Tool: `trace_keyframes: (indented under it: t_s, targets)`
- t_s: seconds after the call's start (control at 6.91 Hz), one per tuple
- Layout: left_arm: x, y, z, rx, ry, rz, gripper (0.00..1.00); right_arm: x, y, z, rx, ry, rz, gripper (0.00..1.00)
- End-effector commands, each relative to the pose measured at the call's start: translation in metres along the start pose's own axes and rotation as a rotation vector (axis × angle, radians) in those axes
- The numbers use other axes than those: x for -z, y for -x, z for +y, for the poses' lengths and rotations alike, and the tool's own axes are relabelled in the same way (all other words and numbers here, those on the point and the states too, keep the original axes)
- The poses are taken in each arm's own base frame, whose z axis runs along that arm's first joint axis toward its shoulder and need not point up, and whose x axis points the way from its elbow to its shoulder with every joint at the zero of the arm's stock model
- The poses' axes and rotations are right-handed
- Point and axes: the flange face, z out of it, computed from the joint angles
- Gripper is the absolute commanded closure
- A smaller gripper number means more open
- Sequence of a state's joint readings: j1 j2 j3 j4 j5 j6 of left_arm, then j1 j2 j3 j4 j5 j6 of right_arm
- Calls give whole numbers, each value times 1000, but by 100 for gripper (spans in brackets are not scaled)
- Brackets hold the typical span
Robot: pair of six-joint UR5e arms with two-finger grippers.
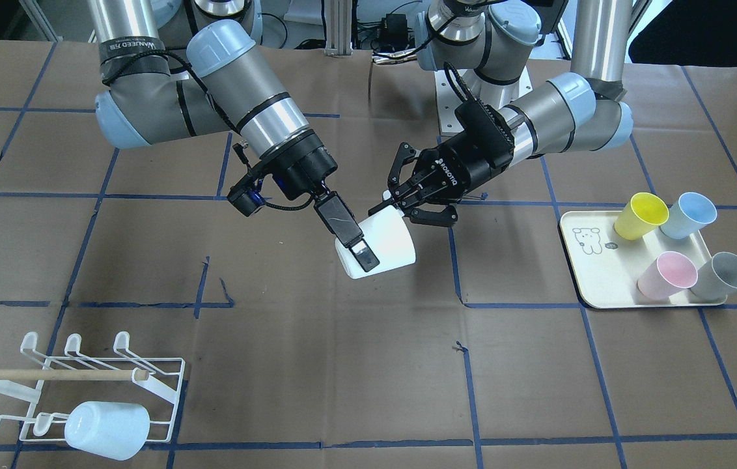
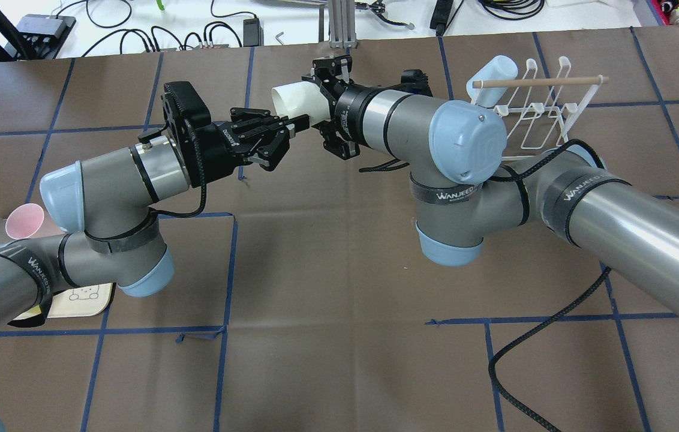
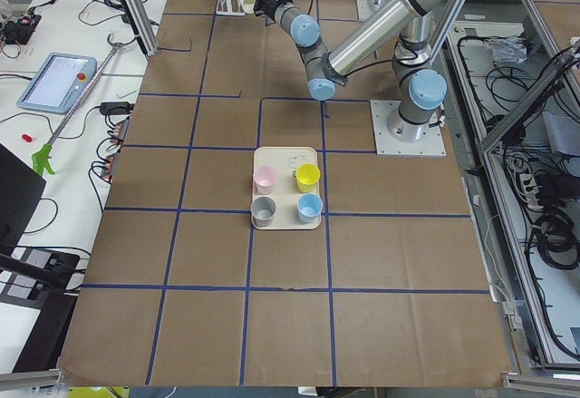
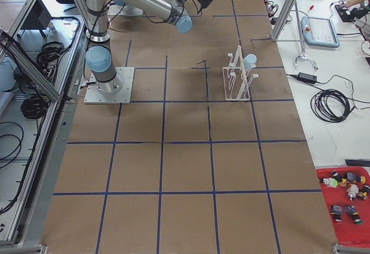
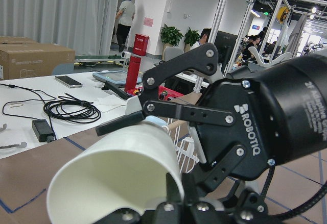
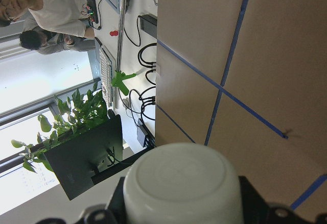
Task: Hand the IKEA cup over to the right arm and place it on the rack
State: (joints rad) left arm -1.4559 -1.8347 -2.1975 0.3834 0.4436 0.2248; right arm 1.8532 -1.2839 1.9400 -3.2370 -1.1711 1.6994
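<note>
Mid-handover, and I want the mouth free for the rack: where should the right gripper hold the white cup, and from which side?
Hold the white cup across its side wall near the closed base, coming from the base end. The left gripper pinches the rim at the open mouth, so only the base end is free. The right gripper already appears seated there.

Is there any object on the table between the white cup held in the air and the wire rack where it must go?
Nothing visible stands in the way. The white cup is held above the table by the right gripper, with the left gripper at its rim. Only bare brown table lies between it and the rack. One pale blue cup already hangs on the rack.
</note>
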Motion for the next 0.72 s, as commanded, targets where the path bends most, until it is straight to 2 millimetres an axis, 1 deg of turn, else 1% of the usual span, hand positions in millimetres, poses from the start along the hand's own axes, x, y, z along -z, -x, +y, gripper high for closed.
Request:
trace_keyframes:
  t_s: [0.0,0.14,0.43,0.58]
  targets:
    - [0,1,-1,2,-1,-8,76,1,1,1,4,3,-3,67]
    - [0,1,-2,1,-1,-13,56,1,1,1,5,3,-5,70]
    - [2,4,-3,35,-3,-18,10,1,4,1,8,3,-9,73]
    - [4,5,-5,65,-8,-23,2,-1,6,0,10,2,-13,76]
